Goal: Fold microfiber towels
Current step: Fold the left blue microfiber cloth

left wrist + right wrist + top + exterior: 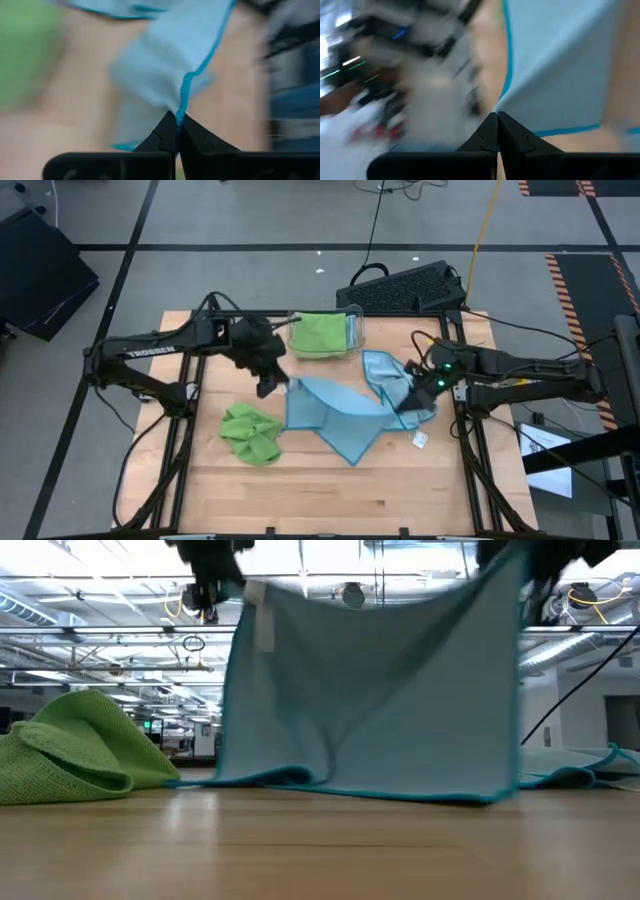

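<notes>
Black left gripper (268, 387) and right gripper (408, 402) each pinch a top corner of blue towel (335, 415), stretched left-right between them, hanging to wood table (330, 490). Green towel (250, 434) crumpled nearby. Open ceiling beams behind.

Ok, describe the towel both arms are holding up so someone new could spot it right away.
Start at the wooden table and look to its middle, between the two dark arms. The light blue towel hangs there like a curtain, its lower edge on the wood; unlike the crumpled green towel, each claw pinches a corner.
</notes>
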Available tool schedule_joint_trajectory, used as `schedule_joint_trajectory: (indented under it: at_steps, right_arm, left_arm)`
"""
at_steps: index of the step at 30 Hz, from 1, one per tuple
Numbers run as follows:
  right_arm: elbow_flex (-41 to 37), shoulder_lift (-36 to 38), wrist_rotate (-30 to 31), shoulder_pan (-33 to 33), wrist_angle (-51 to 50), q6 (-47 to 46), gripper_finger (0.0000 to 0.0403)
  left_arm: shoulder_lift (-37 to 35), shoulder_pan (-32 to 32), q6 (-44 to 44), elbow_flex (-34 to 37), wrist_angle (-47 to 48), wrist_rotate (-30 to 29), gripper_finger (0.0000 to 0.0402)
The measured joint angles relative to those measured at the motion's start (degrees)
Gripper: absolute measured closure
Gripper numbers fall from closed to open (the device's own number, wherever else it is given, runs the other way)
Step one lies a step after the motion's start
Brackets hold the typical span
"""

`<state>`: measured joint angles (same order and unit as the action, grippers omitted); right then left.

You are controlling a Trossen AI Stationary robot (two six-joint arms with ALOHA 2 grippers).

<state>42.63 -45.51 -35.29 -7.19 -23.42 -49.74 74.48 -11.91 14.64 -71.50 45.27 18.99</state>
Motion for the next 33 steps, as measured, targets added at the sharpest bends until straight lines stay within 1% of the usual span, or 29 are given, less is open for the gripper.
schedule_joint_trajectory:
  at_steps: [3,4,6,7,9,11,13,15,16,18,20,22,23,24,25,26,27,29,30,31,32,33]
  right_arm:
    - [2.7,2.3,-7.4,3.6,-0.2,-6.5,0.0403]
    - [3.9,3.0,-9.7,4.4,-0.2,-8.8,0.0403]
    - [6.3,3.8,-15.2,5.1,-2.7,-14.1,0.0403]
    - [7.4,3.8,-17.5,5.0,-5.4,-15.5,0.0403]
    - [8.9,3.7,-18.8,3.9,-10.6,-14.2,0.0403]
    - [9.1,2.5,-18.8,2.2,-15.3,-10.6,0.0403]
    - [9.1,0.6,-17.5,0.3,-23.0,-4.9,0.0403]
    - [9.0,-1.7,-12.5,-2.0,-30.0,2.7,0.0403]
    - [9.0,-2.6,-8.6,-2.9,-32.5,6.6,0.0403]
    - [9.0,-4.6,1.1,-4.6,-34.8,12.1,0.0403]
    - [9.0,-6.0,10.7,-6.1,-34.4,15.6,0.0403]
    - [9.0,-6.8,19.2,-7.8,-32.4,17.5,0.0403]
    - [9.0,-7.0,22.2,-8.7,-30.9,18.2,0.0403]
    - [9.0,-7.2,23.9,-9.6,-29.1,19.3,0.0403]
    - [9.0,-7.2,24.4,-10.4,-27.1,20.6,0.0403]
    - [9.0,-7.0,23.3,-11.0,-25.1,22.1,0.0403]
    - [9.0,-6.7,20.9,-11.6,-23.6,23.6,0.0403]
    - [9.0,-6.1,14.6,-12.6,-22.5,25.9,0.0403]
    - [9.0,-5.7,11.6,-12.8,-22.9,26.5,0.0403]
    - [9.0,-5.4,9.1,-13.1,-24.3,26.8,0.0403]
    - [9.1,-5.1,6.7,-13.4,-26.6,26.9,0.0403]
    - [9.4,-4.8,5.0,-13.6,-29.6,27.2,0.0403]
  left_arm:
    - [-1.0,4.8,8.0,-0.1,-4.0,9.3,0.0397]
    - [-1.1,6.8,9.7,-0.1,-6.3,10.8,0.0398]
    - [-1.4,10.2,10.5,-0.2,-9.8,11.0,0.0396]
    - [-1.7,11.7,9.7,-0.1,-10.3,9.4,0.0395]
    - [-2.0,13.7,7.0,-0.2,-11.9,2.7,0.0397]
    - [-2.0,14.2,4.9,-0.2,-10.1,-5.8,0.0398]
    - [-1.6,14.0,4.5,-0.2,-6.6,-15.4,0.0396]
    - [-0.6,12.9,4.5,-0.2,-3.0,-23.5,0.0393]
    - [0.1,12.3,4.7,-0.2,-0.6,-26.1,0.0393]
    - [1.8,10.9,4.5,0.2,3.2,-27.1,0.0396]
    - [3.5,9.8,2.8,0.9,4.6,-25.0,0.0398]
    - [4.9,9.2,0.8,2.4,4.9,-20.8,0.0395]
    - [5.9,9.1,0.1,3.2,4.9,-17.8,0.0391]
    - [6.9,9.2,-0.3,3.8,4.8,-14.5,0.0388]
    - [7.7,9.2,-0.5,4.4,4.8,-10.5,0.0387]
    - [8.4,9.4,-0.3,4.8,5.0,-5.8,0.0386]
    - [8.9,9.7,0.3,4.9,5.2,0.1,0.0388]
    - [8.9,10.1,0.9,4.8,4.3,12.4,0.0395]
    - [8.8,10.2,1.4,4.5,4.2,16.8,0.0397]
    - [8.1,10.5,2.4,4.3,4.6,18.4,0.0397]
    - [6.8,10.7,3.0,4.3,6.0,17.3,0.0396]
    - [5.6,10.9,3.1,4.0,8.1,14.6,0.0396]
